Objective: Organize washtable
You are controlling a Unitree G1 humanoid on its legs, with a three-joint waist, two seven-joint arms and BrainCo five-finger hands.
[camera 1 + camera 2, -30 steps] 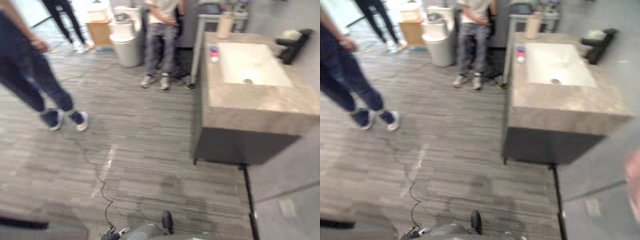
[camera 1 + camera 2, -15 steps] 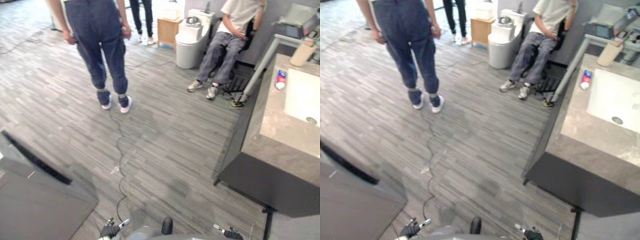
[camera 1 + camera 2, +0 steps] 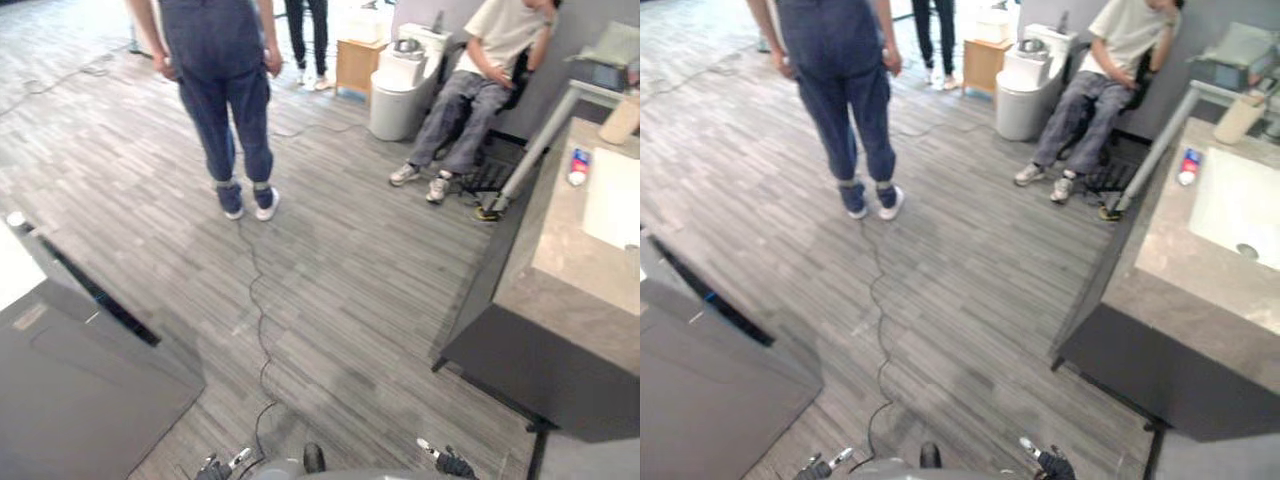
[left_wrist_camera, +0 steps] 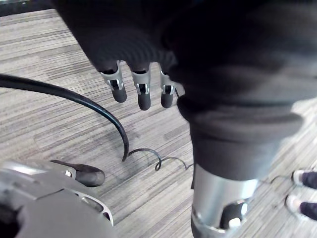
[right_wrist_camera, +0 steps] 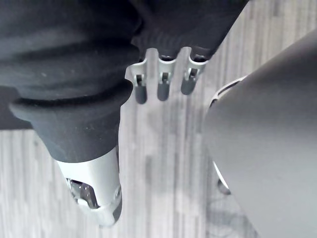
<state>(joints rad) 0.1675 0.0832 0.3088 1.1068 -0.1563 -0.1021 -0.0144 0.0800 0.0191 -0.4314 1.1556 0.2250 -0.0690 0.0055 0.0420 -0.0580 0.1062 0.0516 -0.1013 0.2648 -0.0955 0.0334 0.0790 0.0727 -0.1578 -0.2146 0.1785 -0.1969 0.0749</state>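
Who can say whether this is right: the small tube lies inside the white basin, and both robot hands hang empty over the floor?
Not quite. The right eye view shows the small tube on the stone counter beside the white basin, not inside it. The left hand and right hand do hang empty over the floor.

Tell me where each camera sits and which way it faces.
Left eye view: on the head, looking down across the floor to the washtable on the right; left hand and right hand at the lower edge.
Right eye view: beside it, sharing that scene.
Left wrist view: on the left wrist, facing down along open fingers to the floor.
Right wrist view: on the right wrist, likewise facing the floor.
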